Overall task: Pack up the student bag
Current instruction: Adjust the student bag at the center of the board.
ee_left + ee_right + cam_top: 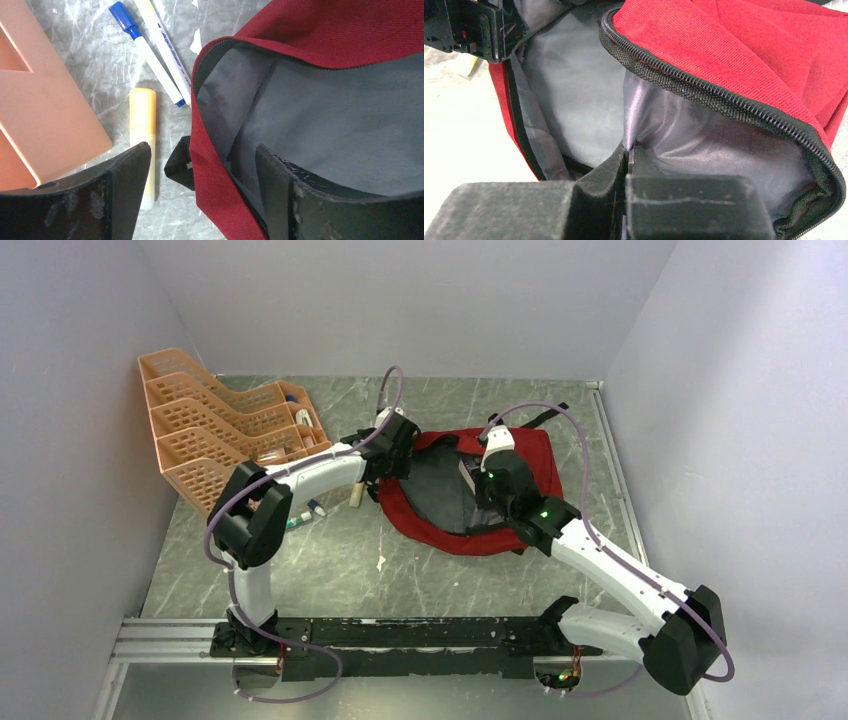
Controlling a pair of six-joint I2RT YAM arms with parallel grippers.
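Note:
The student bag (530,465) is a red backpack with grey lining, lying open in the middle of the table. My left gripper (395,455) is open at the bag's left rim. In the left wrist view (202,150) one finger is outside the red edge (215,190) and the other is inside against the grey lining. My right gripper (490,480) is inside the opening on the right. In the right wrist view it (628,147) is shut on a fold of the bag's grey lining (664,130), below the black zipper (704,95).
An orange plastic tray rack (215,425) stands at the left, close to the left gripper (40,115). A yellow highlighter (142,120), a blue-capped marker (145,50) and a white pen (165,45) lie on the table between rack and bag. Walls close in on three sides.

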